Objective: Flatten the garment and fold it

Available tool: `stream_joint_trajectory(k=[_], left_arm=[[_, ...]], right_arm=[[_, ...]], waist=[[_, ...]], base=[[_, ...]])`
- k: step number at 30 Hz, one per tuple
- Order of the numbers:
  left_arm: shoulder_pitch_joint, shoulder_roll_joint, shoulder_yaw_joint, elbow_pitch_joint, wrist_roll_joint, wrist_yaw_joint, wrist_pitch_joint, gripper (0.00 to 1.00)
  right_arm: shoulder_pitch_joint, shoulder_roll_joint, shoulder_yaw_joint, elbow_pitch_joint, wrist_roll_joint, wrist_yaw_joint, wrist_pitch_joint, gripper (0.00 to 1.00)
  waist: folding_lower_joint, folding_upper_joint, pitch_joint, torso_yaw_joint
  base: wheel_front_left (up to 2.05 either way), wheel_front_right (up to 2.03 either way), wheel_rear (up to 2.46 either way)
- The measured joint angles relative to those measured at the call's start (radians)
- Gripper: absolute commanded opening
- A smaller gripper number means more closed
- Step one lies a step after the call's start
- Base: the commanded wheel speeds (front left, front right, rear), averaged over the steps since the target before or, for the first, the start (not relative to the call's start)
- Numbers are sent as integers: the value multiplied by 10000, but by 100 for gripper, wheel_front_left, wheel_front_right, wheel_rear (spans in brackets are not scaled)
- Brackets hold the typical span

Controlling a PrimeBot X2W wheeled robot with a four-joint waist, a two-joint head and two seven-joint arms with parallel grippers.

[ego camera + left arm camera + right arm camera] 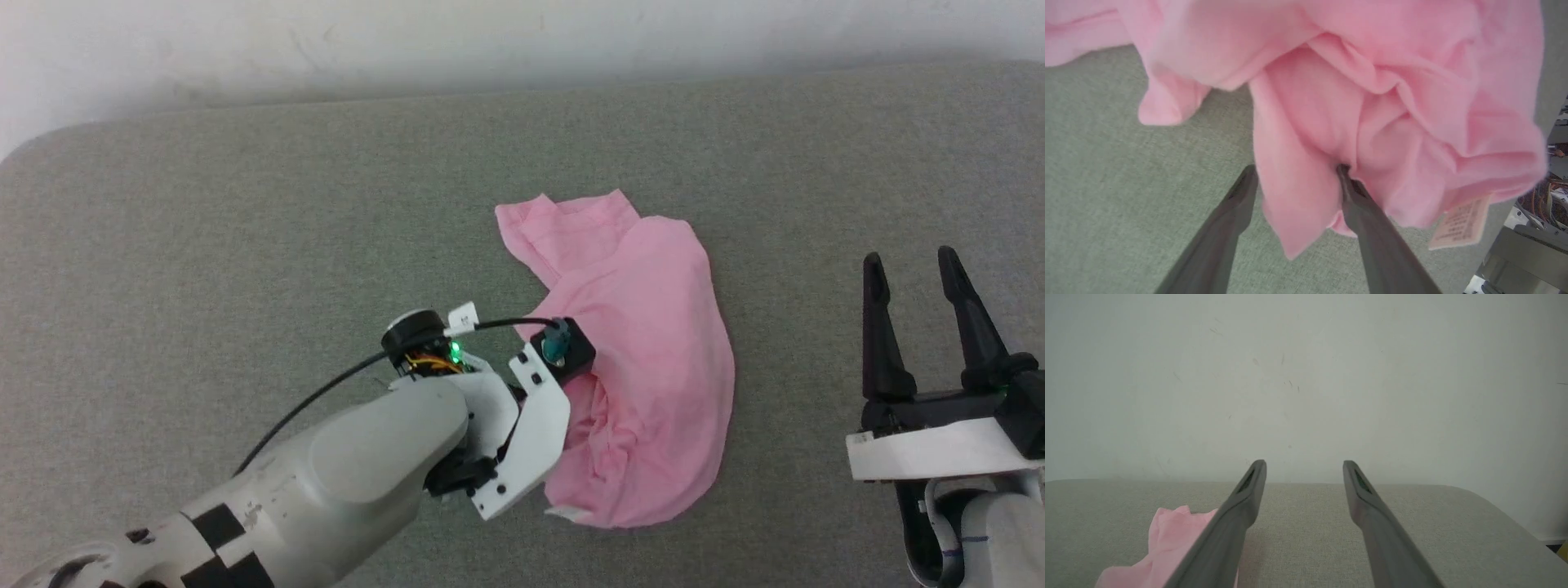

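Early in the job here. The light pink, thin cloth garment [645,359] lies in a crumpled heap near the middle of the grey fabric-covered bench [245,245], a little to the right of centre. One lobe reaches toward the far side and the bulk is bunched up at the near side. Nothing is flat, no clean edge is laid out, and there's no fold to speak of.

The left gripper [1296,168] is right in at the heap's left near edge. Its wrist view shows the two dark fingers [1229,220] spread wide, with a hanging fold of pink cloth [1331,81] sitting between them. It's not pinched as far as I can tell, though that view is blurred, so a light touch against the right finger can't be ruled out. The small white sewn-in label [1461,222] dangles at the cloth's edge just beside that gripper.

The right gripper [910,256] waits well apart at the right, jaws wide and holding nothing. Its own view looks across the bench to the pale wall [1306,375], with the garment off to its left.

So by my reading nothing is done yet. Left to do: take a grip, spread the cloth flat, and fold it.
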Motion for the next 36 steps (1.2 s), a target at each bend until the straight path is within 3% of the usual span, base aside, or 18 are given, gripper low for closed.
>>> stream_joint_trajectory(k=[3, 4, 5, 7, 12, 15, 17, 22, 26, 28, 32, 36], left_arm=[[171, 65, 21, -282, 211, 0, 288, 98], [166, 132, 23, -418, 343, 0, 284, 33], [166, 194, 12, -525, 462, -2, 238, 0], [163, 387, -13, -767, 711, -10, -36, 0], [-121, 1421, -17, -619, 105, -10, -2288, 0], [-119, 2245, 650, -230, -355, 17, -3471, 0], [154, 2788, 1233, -19, -846, 309, -4121, 0], [1398, 3868, 1572, 533, -1342, 1022, -4646, 0], [2242, 4031, 1507, 957, -1620, 1323, -4642, 0], [2386, 3948, 1569, 1101, -1751, 1419, -4851, 100], [2310, 3774, 1833, 1151, -1812, 1522, -5363, 100], [1662, 3950, 2113, 830, -1672, 1603, -5599, 100]], right_arm=[[2, 2, -48, 77, 6, 0, 0, 100], [3, 2, -69, 102, 6, 0, 0, 100], [5, -2, -82, 128, 6, 0, 0, 100], [12, 2, -94, 176, 8, 0, 0, 100], [104, 0, -98, 209, 65, 0, 0, 100], [240, 2, -96, 228, 71, 0, 0, 100], [276, 4, -113, 232, 144, 0, 0, 100], [453, 6, -73, 322, 211, 0, 0, 100], [477, 4, -54, 378, 211, 0, 0, 100], [478, 4, -31, 395, 207, 0, 0, 100], [485, 4, -17, 410, 184, 0, 0, 100], [560, 4, -10, 407, 176, 0, 0, 100]], waist=[[0, 0, 112, -76], [0, 0, 123, -60], [1, 0, 124, -33], [0, -1, 99, 46], [-2, -1, -116, 311], [-1, -1, -251, 466], [-2, -1, -323, 561], [-2, -1, -424, 769], [-1, -1, -465, 889], [-2, -1, -495, 927], [-1, -1, -584, 977], [-2, -1, -649, 1025]], base=[[0, 0, 0], [0, 0, 0], [0, 0, 0], [0, 0, 0], [0, 0, 0], [0, 0, 0], [0, 0, 0], [0, 0, 0], [0, 0, 0], [0, 0, 0], [0, 0, 0], [0, 0, 0]])
